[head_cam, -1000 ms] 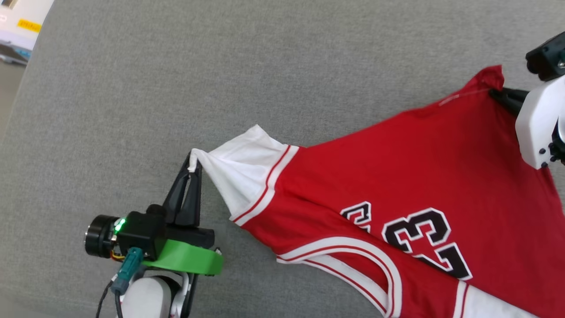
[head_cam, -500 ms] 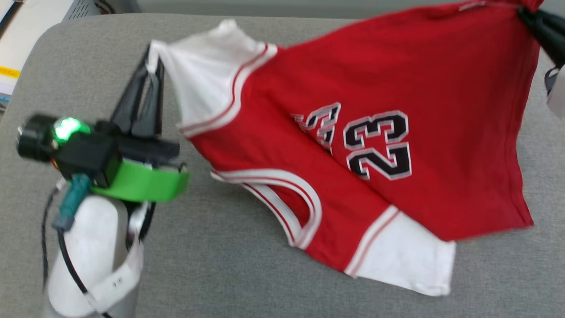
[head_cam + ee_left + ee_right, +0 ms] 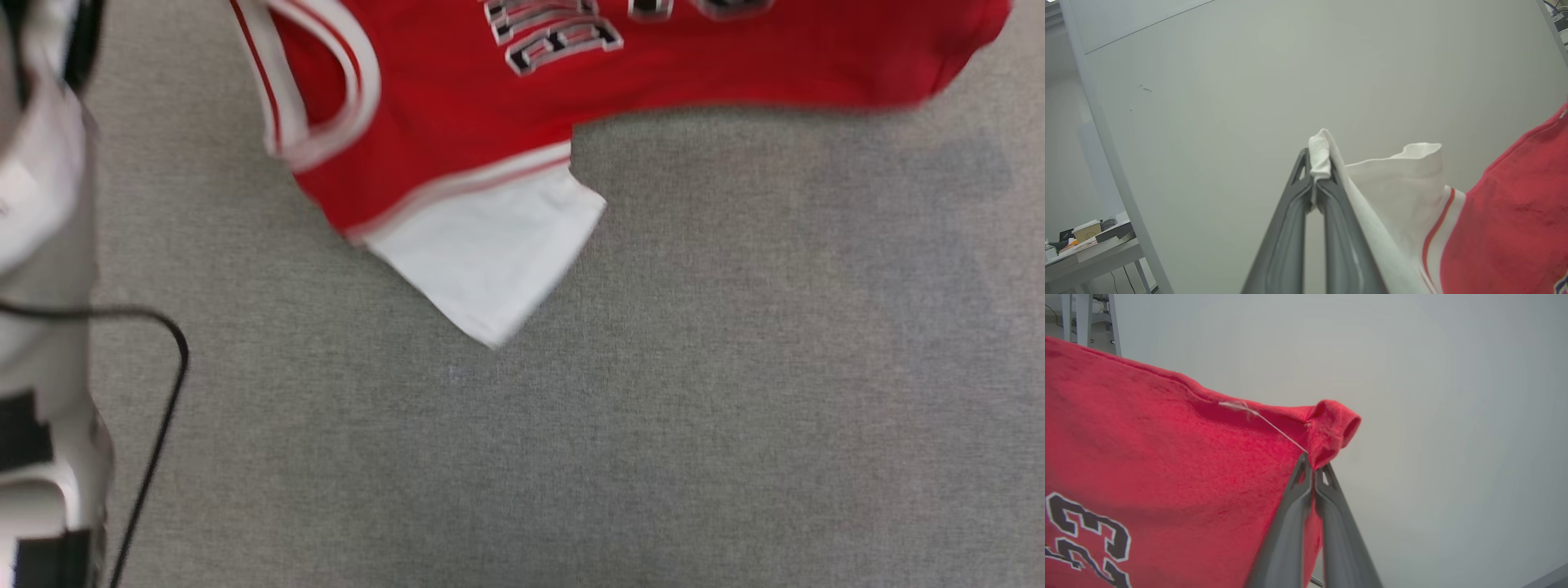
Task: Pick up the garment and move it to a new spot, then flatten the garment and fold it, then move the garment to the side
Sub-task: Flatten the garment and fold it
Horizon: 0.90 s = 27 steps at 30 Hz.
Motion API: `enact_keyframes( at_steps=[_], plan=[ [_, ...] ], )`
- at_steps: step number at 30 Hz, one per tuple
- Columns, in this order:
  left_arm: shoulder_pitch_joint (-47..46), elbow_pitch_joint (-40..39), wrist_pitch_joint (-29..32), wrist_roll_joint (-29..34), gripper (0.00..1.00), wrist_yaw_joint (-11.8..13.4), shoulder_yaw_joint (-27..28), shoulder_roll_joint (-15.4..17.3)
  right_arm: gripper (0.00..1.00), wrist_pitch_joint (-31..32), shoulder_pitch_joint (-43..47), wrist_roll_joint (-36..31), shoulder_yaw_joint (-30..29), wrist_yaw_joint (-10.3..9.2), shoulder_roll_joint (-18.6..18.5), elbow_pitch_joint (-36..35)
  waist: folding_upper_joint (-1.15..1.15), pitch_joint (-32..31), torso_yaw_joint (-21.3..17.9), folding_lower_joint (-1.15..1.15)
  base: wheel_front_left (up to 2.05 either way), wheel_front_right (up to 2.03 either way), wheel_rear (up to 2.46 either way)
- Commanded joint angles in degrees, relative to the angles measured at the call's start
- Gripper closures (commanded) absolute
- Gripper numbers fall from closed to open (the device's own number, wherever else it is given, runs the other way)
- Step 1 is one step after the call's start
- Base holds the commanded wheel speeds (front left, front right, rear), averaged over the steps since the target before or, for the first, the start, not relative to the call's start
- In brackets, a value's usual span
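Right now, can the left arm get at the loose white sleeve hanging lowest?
Probably not: the left gripper has its jaws shut on the other white sleeve, holding the T-shirt up. Nothing covers the loose sleeve, but that arm must release first.

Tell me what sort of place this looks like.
Probably an office or lab workroom: a plain pale partition wall, a cluttered desk beside it, and a grey fabric-covered surface beneath the red T-shirt.

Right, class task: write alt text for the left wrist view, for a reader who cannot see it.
The left gripper, shut, pinches the white sleeve of the red garment, held up before a pale wall.
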Motion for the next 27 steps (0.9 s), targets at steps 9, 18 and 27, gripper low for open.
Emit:
enact_keyframes(
  at_steps=[9,18,27],
  plan=[
    [-28.05,13.44,0.39,-2.71,1.00,-0.16,-7.10,2.96,1.00,-1.70,-22.47,-6.75,-0.63,-0.04,5.60,11.12,0.00,11.91,-2.08,-0.01,0.00,0.00,0.00],
    [-44.81,25.72,-3.47,-4.02,1.00,-0.17,-11.08,3.68,1.00,-7.56,-38.45,-8.40,2.92,-0.04,8.54,23.70,0.00,15.12,-2.44,-0.01,0.00,0.00,0.00],
    [-42.21,32.72,-7.18,-7.47,1.00,-0.17,-13.68,4.88,1.00,-11.73,-36.77,-5.30,9.95,-0.04,9.44,30.13,0.00,15.61,-2.17,-0.01,0.00,0.00,0.00]
  ],
)
